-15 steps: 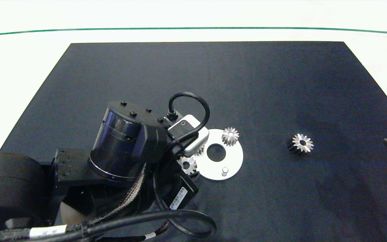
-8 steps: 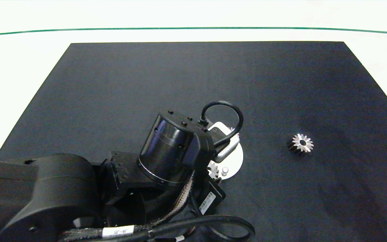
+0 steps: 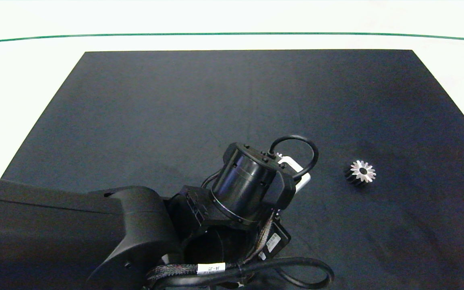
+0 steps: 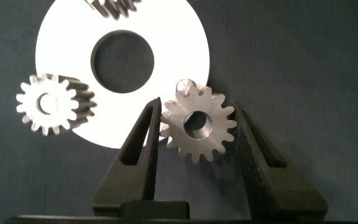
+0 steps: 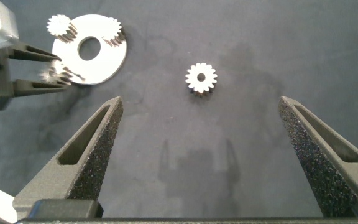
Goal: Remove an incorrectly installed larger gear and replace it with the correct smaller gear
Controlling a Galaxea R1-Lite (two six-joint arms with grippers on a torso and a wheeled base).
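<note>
My left end effector grips the smaller gear flat between nearly closed fingers, its bore just beside the plate's peg; the larger gear lies discarded rightward.

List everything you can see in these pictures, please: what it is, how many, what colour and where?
Smaller gear: one, silver, blunt teeth, between the left gripper's fingers at the disc's edge, beside a small pin.
Other small gears: two, silver, on the disc's rim; one fully seen, one cut off by the picture's edge.
Larger gear: one, silver with dark flank, lying alone on the mat, apart from the disc.
Disc: one, white-silver, round with a centre hole, on the mat.
Mat: one, black, on a white table.
Left gripper: dark arm over the disc, shut on the smaller gear.
Right gripper: open, hovering over bare mat, the larger gear ahead of it.
</note>
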